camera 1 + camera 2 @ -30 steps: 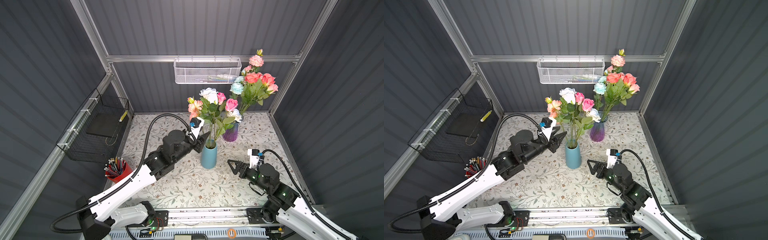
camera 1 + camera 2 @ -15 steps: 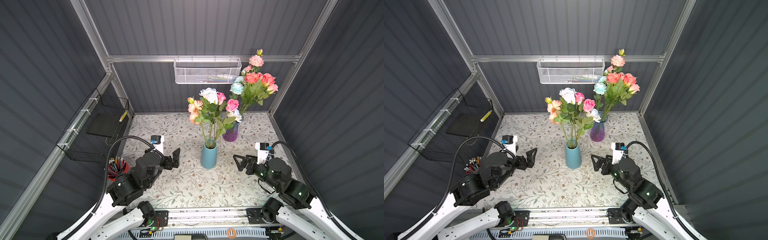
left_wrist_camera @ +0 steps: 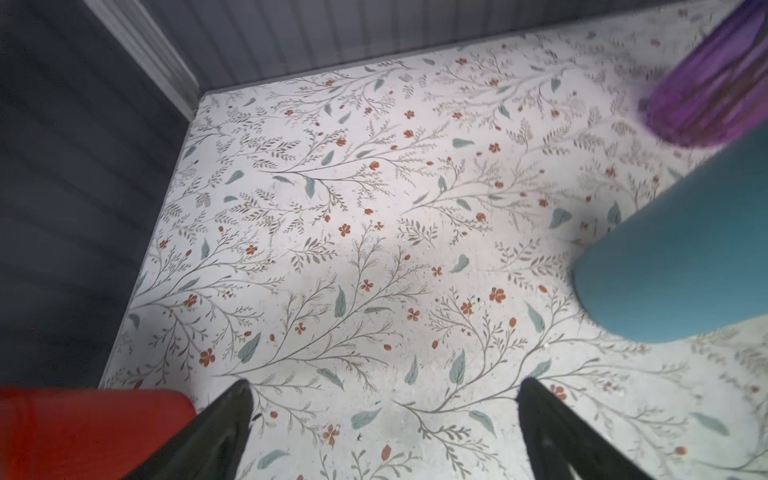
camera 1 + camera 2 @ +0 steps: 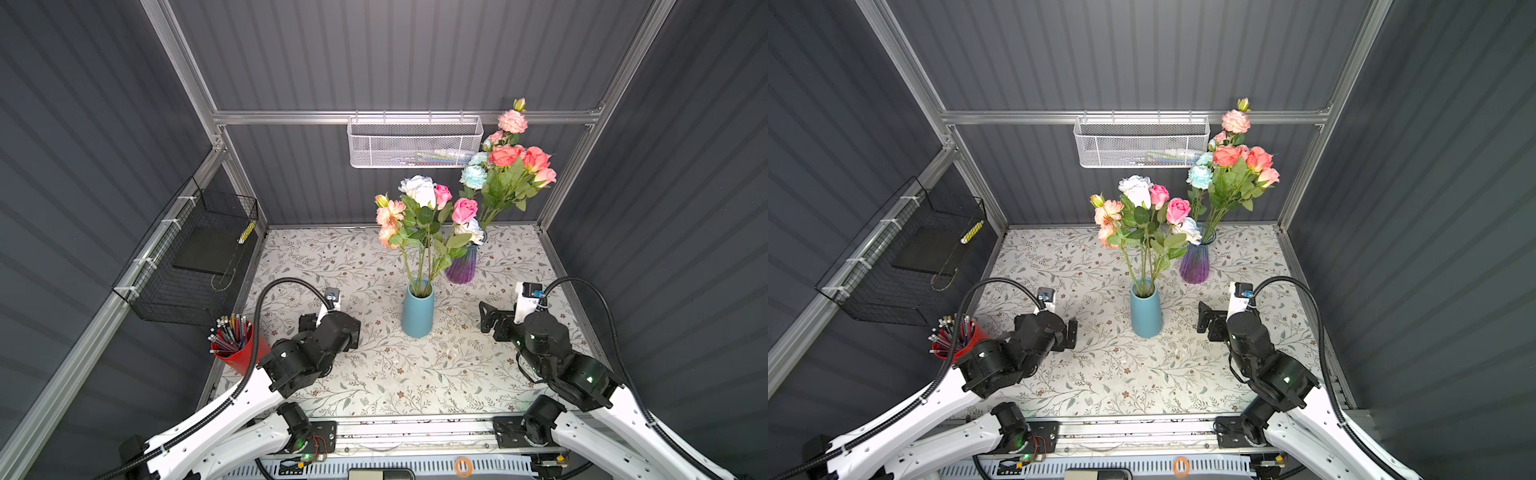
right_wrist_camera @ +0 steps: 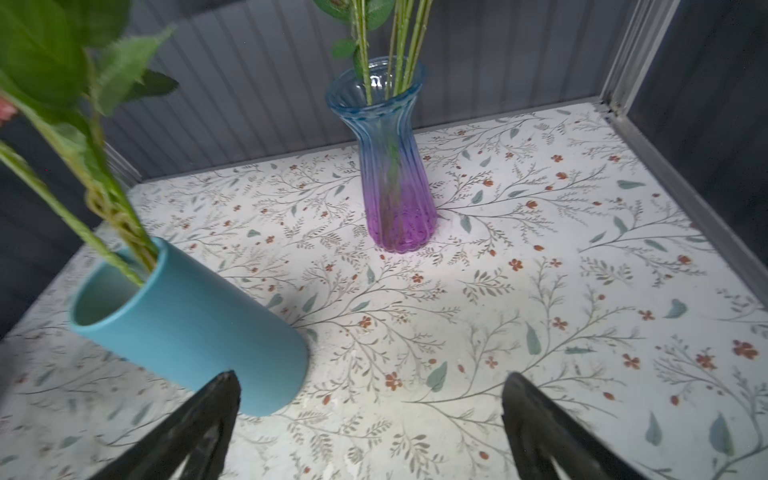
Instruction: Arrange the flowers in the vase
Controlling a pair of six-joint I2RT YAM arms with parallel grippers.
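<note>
no readable text, labels, brands or numbers in any view

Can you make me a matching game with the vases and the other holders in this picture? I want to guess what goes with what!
Things:
1. blue vase
2. purple vase
3. red cup
4. white basket

Clues:
a. hangs up high
b. full of pencils
c. farther back, with coral roses in it
d. nearer the front, with a white rose in it

Right pairs: 1-d, 2-c, 3-b, 4-a.
</note>
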